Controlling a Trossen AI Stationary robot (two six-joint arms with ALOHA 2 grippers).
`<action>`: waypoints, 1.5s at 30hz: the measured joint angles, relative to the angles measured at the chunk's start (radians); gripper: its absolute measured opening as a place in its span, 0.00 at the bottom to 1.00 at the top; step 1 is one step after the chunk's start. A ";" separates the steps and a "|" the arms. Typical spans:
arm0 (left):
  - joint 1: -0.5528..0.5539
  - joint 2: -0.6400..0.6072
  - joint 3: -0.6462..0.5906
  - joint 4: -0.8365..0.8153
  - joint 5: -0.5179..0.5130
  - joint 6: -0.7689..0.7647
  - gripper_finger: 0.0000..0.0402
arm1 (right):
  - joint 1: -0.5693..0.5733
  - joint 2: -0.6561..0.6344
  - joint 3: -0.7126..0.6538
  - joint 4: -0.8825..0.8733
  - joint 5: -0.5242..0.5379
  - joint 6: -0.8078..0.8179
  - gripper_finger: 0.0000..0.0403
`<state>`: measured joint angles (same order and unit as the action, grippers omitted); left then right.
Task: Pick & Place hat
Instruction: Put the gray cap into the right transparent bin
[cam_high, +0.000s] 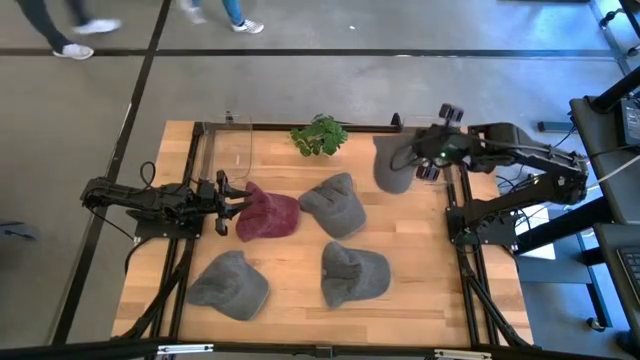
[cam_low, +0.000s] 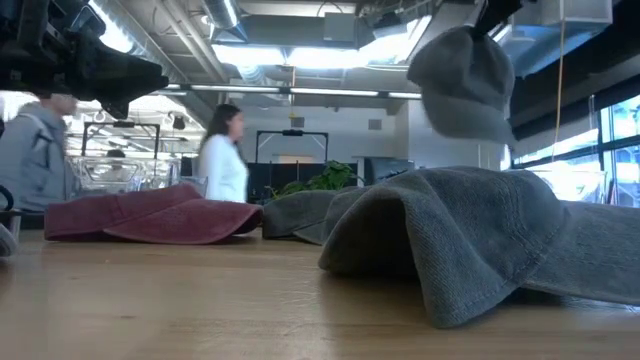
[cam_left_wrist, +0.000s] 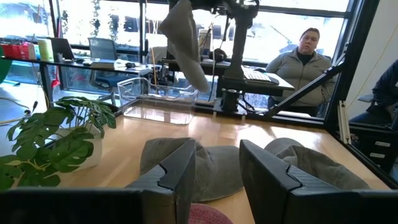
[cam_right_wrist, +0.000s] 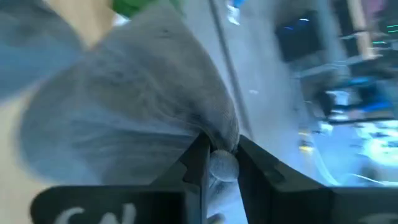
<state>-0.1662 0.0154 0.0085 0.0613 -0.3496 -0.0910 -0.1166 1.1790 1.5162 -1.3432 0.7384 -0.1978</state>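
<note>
My right gripper is raised above the table's far right corner and shut on a grey hat, which hangs in the air. My left gripper is open at the left edge of a maroon hat, raised well above the table. The maroon crown shows below its fingers; they do not touch it. Three more grey hats lie on the table: one at the middle, one near the front middle, one front left. My right gripper pinches a bunched fold of the grey hat's cloth between its two fingers. The hat is lifted clear of the table and hangs slack below and ahead of the gripper.
A potted green plant stands at the far edge's middle, and a clear plastic bin sits at the far left. People walk and sit in the room beyond the table. Bare wood shows at the table's front edge.
</note>
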 joint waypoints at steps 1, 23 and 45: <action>0.000 0.000 0.000 0.000 0.000 0.000 0.30 | -0.016 0.000 0.000 -0.005 0.031 -0.032 0.16; 0.000 0.000 0.000 0.003 -0.029 0.024 0.29 | -0.466 -0.025 -0.319 0.251 0.048 -0.333 0.16; 0.000 0.000 0.000 0.003 -0.027 0.026 0.30 | -0.661 -0.024 -0.603 0.690 0.051 -0.596 0.35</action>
<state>-0.1662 0.0158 0.0086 0.0639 -0.3767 -0.0654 -0.7773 1.1545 0.9127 -0.6528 0.7891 -0.7938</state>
